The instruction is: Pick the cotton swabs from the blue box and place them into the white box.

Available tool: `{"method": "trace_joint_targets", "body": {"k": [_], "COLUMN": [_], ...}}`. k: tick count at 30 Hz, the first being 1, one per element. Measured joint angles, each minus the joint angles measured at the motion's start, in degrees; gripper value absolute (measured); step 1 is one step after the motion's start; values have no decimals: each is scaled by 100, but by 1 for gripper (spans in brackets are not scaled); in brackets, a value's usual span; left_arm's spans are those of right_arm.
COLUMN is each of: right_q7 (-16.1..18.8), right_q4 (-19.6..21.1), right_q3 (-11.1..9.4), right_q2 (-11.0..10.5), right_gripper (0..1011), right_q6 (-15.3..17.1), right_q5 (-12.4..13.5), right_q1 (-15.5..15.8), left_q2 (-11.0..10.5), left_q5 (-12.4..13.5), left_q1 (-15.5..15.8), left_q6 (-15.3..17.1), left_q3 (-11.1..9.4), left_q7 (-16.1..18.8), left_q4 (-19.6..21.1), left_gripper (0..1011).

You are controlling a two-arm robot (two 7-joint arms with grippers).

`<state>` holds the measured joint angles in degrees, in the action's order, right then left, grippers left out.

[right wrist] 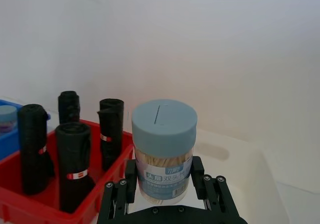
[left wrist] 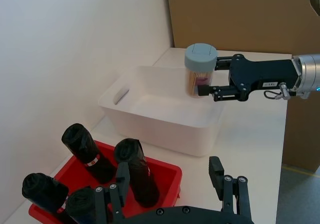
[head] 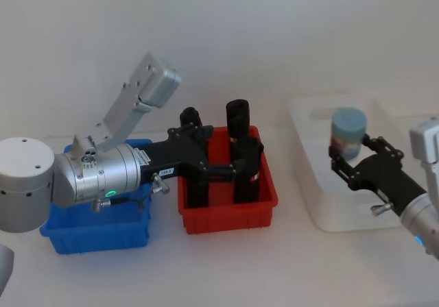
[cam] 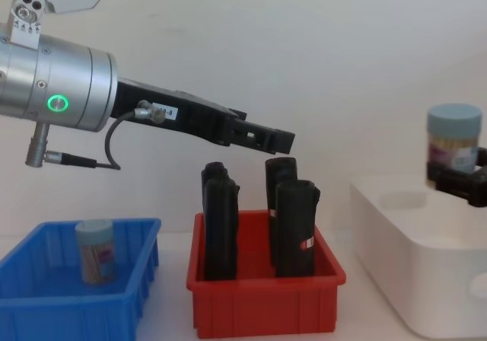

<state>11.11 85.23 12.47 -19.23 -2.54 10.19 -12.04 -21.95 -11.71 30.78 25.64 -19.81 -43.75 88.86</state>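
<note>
A cotton swabs jar with a pale blue lid is held upright in my right gripper, which is shut on it above the white box. From the side, the jar hangs clear above the white box's rim. In the right wrist view the fingers clamp the jar at its label. Another cotton swabs jar stands in the blue box at the left. My left gripper is open and hovers over the red bin.
A red bin holding several tall black rolls stands between the blue box and the white box. My left arm's silver body hangs over the blue box. A wall stands close behind the table.
</note>
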Motion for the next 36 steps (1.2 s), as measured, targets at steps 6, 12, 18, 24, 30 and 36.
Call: {"method": "trace_joint_targets", "body": {"k": [6, 12, 18, 24, 30, 36], "right_q7": [-275, -396, -437, -422, -373, -328], "right_q4": [-200, -459, -860, -1175, -1380, -1545], "right_q3": [-118, -171, -190, -185, -169, -150], "right_q2": [-46, -36, 36, 109, 159, 203], "right_gripper": [657, 657, 657, 657, 657, 697], "right_q6": [130, 260, 404, 475, 528, 590], "right_q5": [123, 180, 222, 231, 230, 203], "right_q1": [-52, -190, -438, -636, -766, -868], "left_q2": [0, 0, 0, 0, 0, 1], "left_q5": [0, 0, 0, 0, 0, 0], "left_q1": [0, 0, 0, 0, 0, 0], "left_q6": [0, 0, 0, 0, 0, 0], "left_q3": [0, 0, 0, 0, 0, 0], "left_q7": [0, 0, 0, 0, 0, 0], "left_q4": [0, 0, 0, 0, 0, 0], "left_gripper": [1004, 1004, 1004, 1004, 1004, 1004]}}
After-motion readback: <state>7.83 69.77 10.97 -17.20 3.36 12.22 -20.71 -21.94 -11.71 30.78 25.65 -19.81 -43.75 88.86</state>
